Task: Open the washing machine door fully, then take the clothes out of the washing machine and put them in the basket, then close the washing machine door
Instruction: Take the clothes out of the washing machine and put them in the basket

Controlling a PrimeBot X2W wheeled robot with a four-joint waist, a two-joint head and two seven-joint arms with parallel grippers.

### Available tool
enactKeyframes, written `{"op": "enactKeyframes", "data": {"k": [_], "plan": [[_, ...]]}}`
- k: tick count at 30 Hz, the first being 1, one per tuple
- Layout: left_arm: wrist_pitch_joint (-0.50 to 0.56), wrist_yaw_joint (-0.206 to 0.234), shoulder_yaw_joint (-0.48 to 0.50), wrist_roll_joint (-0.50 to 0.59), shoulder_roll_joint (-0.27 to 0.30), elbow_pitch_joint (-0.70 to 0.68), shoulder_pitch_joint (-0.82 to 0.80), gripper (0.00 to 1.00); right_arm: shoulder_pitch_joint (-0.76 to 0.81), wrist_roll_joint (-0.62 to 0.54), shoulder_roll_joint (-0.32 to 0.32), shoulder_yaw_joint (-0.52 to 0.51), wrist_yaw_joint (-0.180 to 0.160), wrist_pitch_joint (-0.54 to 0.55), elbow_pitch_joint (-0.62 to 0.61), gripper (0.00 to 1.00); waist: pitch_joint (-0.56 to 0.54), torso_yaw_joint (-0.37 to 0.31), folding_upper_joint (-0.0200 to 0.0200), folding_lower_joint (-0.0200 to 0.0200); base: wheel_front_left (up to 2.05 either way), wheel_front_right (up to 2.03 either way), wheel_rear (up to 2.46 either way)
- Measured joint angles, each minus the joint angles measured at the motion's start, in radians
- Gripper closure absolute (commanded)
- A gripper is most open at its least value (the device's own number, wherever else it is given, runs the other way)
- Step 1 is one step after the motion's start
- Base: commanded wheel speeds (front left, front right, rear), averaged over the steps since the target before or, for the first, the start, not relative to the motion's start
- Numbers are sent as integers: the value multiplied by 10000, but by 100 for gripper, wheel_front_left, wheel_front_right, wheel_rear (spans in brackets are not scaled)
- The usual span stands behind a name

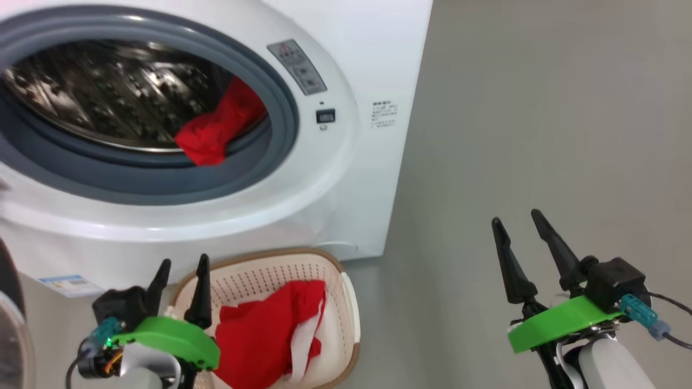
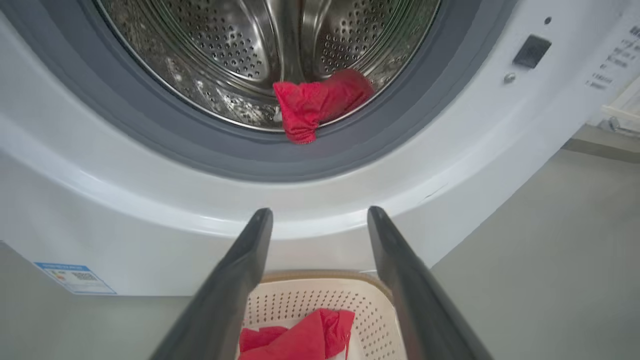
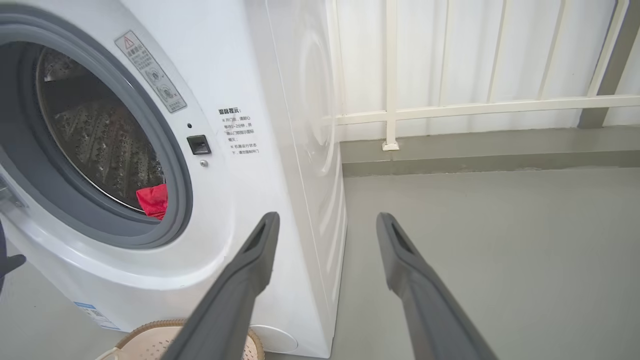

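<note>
The washing machine stands with its drum mouth uncovered. One red piece of the clothes hangs over the drum lip onto the grey rubber ring, and shows as well in the left wrist view and the right wrist view. The washing machine door is swung out at the far left edge, mostly cut off. Below the drum the basket holds red and white clothes. My left gripper hangs open and empty over the basket's near left side. My right gripper is open and empty over the bare floor to the machine's right.
Grey floor stretches wide to the right of the machine. A white railing and panelled wall stand behind it. A small blue label sticker marks the machine's lower front. The basket sits tight against the machine's base.
</note>
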Motion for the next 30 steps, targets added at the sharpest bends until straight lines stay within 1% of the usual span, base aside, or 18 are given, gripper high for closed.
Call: {"op": "enactKeyframes", "data": {"k": [4,10,11,15,19,30], "plan": [[0,27,251,316,-50,-1091,639,0,131,-33,0,-54,0,-2,-92,0,-409,78,0,0,0,0,0],[0,29,535,677,-100,-2376,1598,0,564,-192,10,-330,0,-2,-272,0,-985,118,0,0,0,0,0],[-2,48,629,796,-102,-2800,1852,0,679,-205,17,-393,0,-2,-318,0,-1163,122,0,0,0,0,0],[-2,50,830,1068,-105,-3509,2357,0,926,-272,19,-573,0,0,-345,0,-1480,115,0,0,0,0,0],[-4,207,1016,1398,-113,-3992,2687,0,996,-280,27,-633,0,0,-401,0,-1678,65,0,0,0,0,0],[-29,205,1283,1519,-153,-4249,3210,0,1205,-309,25,-805,0,0,-376,0,-2088,-119,0,0,0,0,0]]}}
